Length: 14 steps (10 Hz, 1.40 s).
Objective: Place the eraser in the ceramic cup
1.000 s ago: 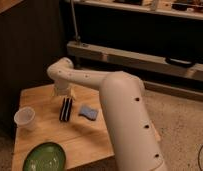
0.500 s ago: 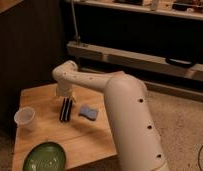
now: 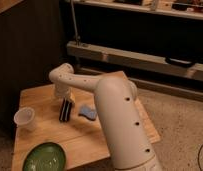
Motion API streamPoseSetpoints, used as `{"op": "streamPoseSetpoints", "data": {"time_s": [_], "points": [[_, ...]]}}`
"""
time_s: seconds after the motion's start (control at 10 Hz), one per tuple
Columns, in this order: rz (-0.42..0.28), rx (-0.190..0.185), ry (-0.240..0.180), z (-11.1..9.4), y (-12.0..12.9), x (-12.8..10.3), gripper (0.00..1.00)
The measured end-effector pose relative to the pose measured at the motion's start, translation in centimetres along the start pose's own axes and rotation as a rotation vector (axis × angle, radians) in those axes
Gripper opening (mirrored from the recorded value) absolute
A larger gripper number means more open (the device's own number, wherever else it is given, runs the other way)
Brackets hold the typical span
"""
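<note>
The eraser [image 3: 66, 111], a slim black bar with a pale stripe, is on the wooden table [image 3: 110, 135], left of centre. It lies flat, directly under my gripper [image 3: 65, 102]. The gripper points straight down at the end of the white arm and meets the eraser's top. I cannot tell whether it is gripping the eraser. The ceramic cup [image 3: 25, 119], small and whitish, stands upright near the table's left edge, a short way left of the eraser.
A blue wavy-edged sponge pad [image 3: 86, 112] lies just right of the eraser. A wide green bowl [image 3: 44, 157] sits at the front left corner. My arm's thick white link [image 3: 122, 130] covers the table's right half. Dark shelving stands behind.
The arm's wrist has sunk slightly toward the table. The eraser, cup, sponge and bowl stay where they were.
</note>
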Motion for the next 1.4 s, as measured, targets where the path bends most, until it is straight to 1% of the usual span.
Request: {"op": "streamPoseSetpoints", "data": {"time_s": [0.2,0.3,0.4,0.5,0.6,0.7,0.8,0.9,1.0,1.1,1.3,1.4], "points": [[0.002,-0.012,-0.006,0.3,0.1,0.1,0.49],[0.008,-0.015,-0.004,0.3,0.3,0.1,0.41],[0.014,-0.017,0.014,-0.1,0.4,0.2,0.27],[0.008,-0.02,0.033,-0.7,0.3,0.2,0.19],[-0.01,-0.019,0.062,-1.8,-0.2,0.2,0.08],[-0.063,0.006,0.101,-3.5,-1.4,-0.2,0.01],[-0.117,0.043,0.126,-4.8,-2.4,-0.9,0.0],[-0.157,0.085,0.155,-6.3,-3.4,-1.7,0.0],[-0.226,0.159,0.212,-9.7,-4.9,-3.2,0.0],[-0.262,0.196,0.246,-11.5,-5.6,-4.1,0.0],[-0.335,0.271,0.329,-15.8,-6.8,-6.0,0.0],[-0.39,0.325,0.393,-19.1,-7.6,-7.4,0.0]]}}
